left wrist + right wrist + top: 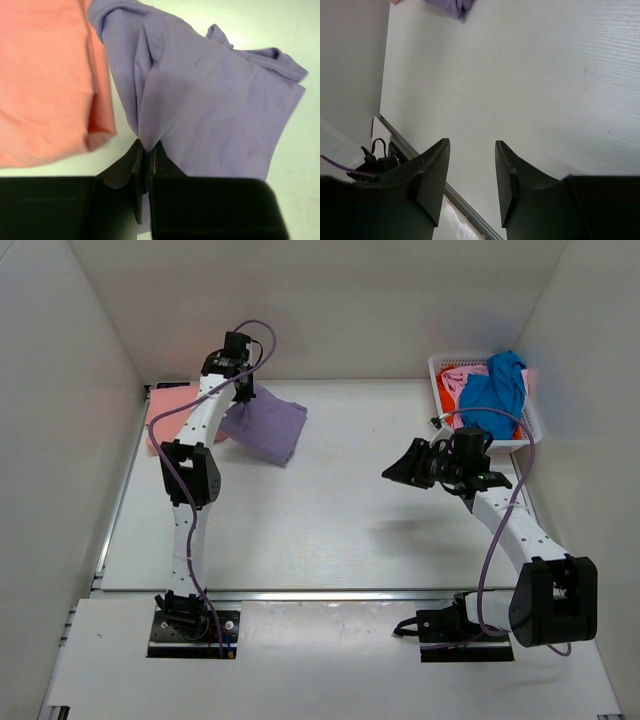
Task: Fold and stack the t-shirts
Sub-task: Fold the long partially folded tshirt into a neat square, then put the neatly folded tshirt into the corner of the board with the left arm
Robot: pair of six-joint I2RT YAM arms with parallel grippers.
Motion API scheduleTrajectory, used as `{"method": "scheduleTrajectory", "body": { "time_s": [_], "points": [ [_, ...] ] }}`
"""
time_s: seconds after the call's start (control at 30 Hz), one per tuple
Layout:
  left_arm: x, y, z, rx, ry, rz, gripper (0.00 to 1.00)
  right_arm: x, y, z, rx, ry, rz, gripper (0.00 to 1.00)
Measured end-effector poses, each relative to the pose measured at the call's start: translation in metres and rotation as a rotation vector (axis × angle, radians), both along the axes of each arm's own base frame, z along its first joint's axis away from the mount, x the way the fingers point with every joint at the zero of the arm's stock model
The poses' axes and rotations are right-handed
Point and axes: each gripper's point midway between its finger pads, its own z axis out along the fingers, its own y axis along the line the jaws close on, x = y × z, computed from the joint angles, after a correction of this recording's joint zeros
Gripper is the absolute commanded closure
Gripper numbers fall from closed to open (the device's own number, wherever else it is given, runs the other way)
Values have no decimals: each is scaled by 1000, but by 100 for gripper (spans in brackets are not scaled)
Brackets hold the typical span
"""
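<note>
The lavender t-shirt (268, 428) is held up, partly folded, near the far-left corner of the tabletop (330, 525). Its left edge is just beside the salmon-pink t-shirt (165, 410), which sits folded flat in that corner. The left gripper (146, 148) is closed on a bunched pinch of the lavender cloth, which fans out from the jaws in loose creases. The fabric looks light, soft and limp, so it will probably sag and come unfolded if lifted by one point. A hold at a folded edge or corner, through all layers, seems safest. The right gripper (472, 145) hangs empty, jaws apart, over the bare right half of the tabletop. The white lattice basket (535, 425) at the far-right corner holds a bright blue t-shirt (495, 395) heaped over an orange-red t-shirt (450, 388) and some pink cloth (478, 370).
</note>
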Motion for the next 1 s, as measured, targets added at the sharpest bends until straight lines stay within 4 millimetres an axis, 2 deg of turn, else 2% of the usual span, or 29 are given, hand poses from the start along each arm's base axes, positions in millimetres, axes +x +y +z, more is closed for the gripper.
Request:
{"method": "scheduleTrajectory", "body": {
  "time_s": [0.17,0.33,0.57,0.67,1.0],
  "points": [
    [10,26,11,25,-38,11,100,0,3,1,11,-1,7,62],
    [15,54,25,24,-75,44,100,0,8,-5,11,23,19,62],
    [20,96,79,23,-204,98,100,-6,20,-14,7,54,58,63],
    [20,115,97,20,-248,127,100,-10,25,-17,9,71,69,63],
    [18,189,103,6,-287,244,100,-18,39,-26,5,109,108,63]
  ]
}}
